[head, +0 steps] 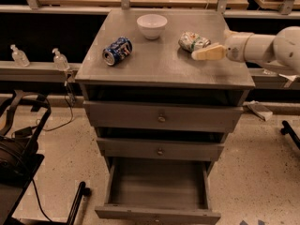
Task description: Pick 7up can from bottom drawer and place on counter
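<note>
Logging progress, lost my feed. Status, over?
Pincer low over counter, beside 7up can. Can lies sideways on counter; bottom drawer open. Blue can, bowl sit apart.
</note>
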{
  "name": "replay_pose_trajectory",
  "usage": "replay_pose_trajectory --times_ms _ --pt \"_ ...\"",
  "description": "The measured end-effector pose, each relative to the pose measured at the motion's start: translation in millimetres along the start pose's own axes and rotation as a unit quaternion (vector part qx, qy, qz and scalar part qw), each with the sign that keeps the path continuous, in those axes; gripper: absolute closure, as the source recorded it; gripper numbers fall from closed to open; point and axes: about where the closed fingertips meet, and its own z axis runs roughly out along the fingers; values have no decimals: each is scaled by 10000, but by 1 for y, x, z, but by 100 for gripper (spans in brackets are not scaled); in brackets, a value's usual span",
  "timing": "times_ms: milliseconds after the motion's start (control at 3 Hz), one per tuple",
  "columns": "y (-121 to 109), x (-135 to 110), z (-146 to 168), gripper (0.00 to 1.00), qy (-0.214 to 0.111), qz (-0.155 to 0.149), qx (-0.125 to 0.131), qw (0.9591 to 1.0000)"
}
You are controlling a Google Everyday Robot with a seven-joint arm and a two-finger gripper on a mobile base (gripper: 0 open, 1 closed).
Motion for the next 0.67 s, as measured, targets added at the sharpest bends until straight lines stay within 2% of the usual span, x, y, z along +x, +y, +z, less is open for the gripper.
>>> replay_pose_trajectory --times_ms 333,667 --pt "-9 -27 -35 0 -194 195 -20 9996" --pt "-9 -27 -35 0 -193 195 -22 9996"
